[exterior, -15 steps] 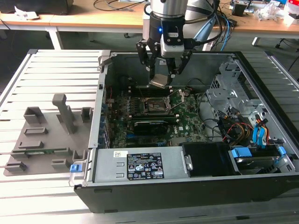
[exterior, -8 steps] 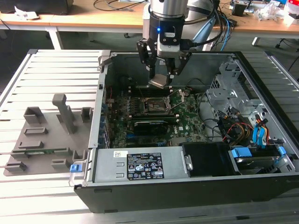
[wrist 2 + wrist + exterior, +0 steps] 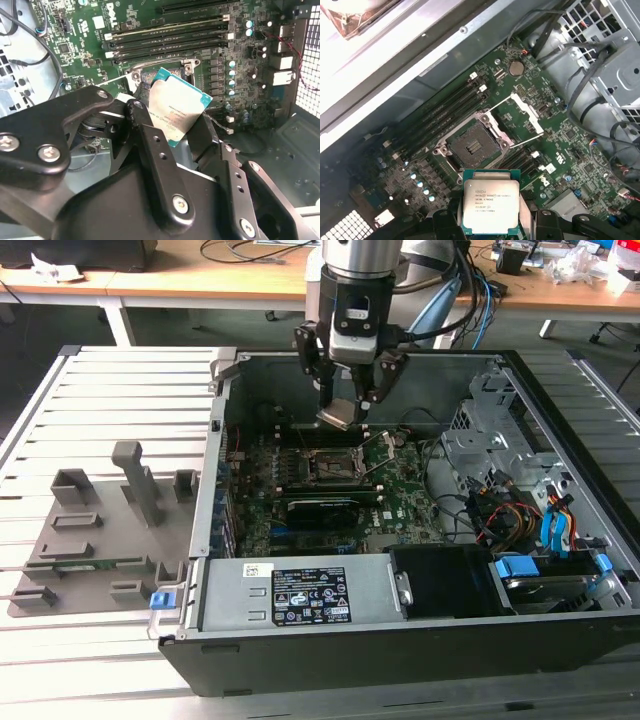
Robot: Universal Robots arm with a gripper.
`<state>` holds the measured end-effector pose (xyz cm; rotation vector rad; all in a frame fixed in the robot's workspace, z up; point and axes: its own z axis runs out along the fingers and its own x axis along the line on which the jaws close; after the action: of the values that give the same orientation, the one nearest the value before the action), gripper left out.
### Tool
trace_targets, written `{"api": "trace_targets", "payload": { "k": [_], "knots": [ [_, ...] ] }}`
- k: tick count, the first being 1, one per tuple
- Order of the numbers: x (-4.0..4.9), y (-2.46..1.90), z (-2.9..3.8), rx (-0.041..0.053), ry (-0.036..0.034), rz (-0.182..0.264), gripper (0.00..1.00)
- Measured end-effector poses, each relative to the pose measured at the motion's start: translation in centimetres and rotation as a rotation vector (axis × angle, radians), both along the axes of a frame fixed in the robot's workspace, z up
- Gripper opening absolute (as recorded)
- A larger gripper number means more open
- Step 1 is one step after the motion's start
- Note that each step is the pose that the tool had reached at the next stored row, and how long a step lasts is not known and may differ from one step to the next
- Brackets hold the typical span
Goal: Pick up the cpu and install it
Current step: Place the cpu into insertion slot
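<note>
We hold the cpu [image 3: 490, 207] clamped by its edges between the jaws of our gripper [image 3: 345, 405]. It hangs clear above the open socket [image 3: 470, 145], not touching it; in the exterior view the socket lies at about six o'clock from the chip. Pickup is done and the carry is in hand. Seating, we judge, calls for squaring the chip to the socket and lowering it flat.

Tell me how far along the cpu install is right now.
Done: the pickup looks finished, with the gripper shut on the cpu and the chip off any surface. In hand: it hangs above the motherboard, close to the socket. Left: the seating, since the socket is empty in the first wrist view.
</note>
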<state>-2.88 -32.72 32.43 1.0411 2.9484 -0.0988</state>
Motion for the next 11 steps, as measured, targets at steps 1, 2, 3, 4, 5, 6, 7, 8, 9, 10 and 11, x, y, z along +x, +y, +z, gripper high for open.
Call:
{"api": "trace_targets", "payload": {
  "k": [1, 2, 3, 4, 5, 6, 7, 8, 9, 10, 11],
  "knots": [
    [0.00, 0.00, 0.00, -0.0003, 0.0001, -0.014, 0.54],
    [0.00, 0.00, 0.00, -0.0005, 0.0001, -0.023, 0.54],
    [0.00, 0.00, 0.00, -0.0006, 0.0000, -0.029, 0.54],
    [0.00, 0.00, 0.00, -0.0010, 0.0001, -0.041, 0.54],
    [0.00, 0.00, -0.01, -0.0014, 0.0000, -0.054, 0.54],
    [0.00, 0.00, -0.01, -0.0016, 0.0001, -0.063, 0.54],
    [0.00, 0.00, -0.01, -0.0018, 0.0000, -0.070, 0.54],
    [0.00, 0.00, -0.01, -0.0022, 0.0000, -0.085, 0.54],
    [0.00, 0.00, -0.02, -0.0024, 0.0001, -0.094, 0.54],
    [0.00, 0.00, -0.02, -0.0026, 0.0000, -0.105, 0.54],
    [0.00, 0.00, -0.02, -0.0029, 0.0000, -0.115, 0.54]
  ]
}}
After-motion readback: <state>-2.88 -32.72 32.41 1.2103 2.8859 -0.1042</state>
